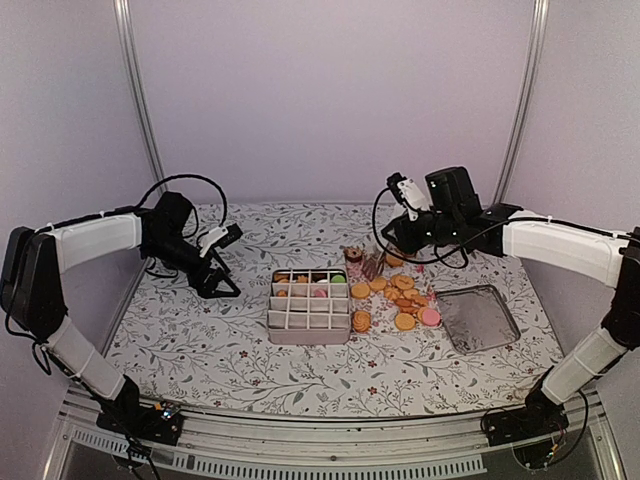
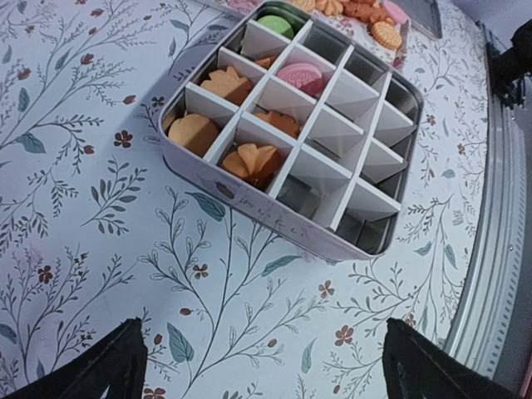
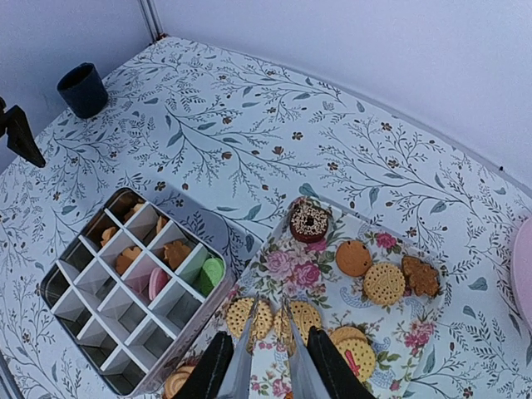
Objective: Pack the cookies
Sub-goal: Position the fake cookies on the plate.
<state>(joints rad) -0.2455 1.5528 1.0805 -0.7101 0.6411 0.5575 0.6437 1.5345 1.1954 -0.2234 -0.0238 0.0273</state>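
The cookies lie loose on a floral tray: dotted round ones, a plain orange one, a chocolate ring. Others sit in the far cells of a white divided tin: orange ones, a pink one, a green one. My right gripper hovers over two dotted cookies at the tray's left side, its metal tips a narrow gap apart with nothing between them. My left gripper stands wide open over bare cloth, left of the tin.
An empty tin lid lies right of the tray. A dark cup stands at the far left of the right wrist view. A pink plate edge shows at the right. Frame posts rise at the back corners.
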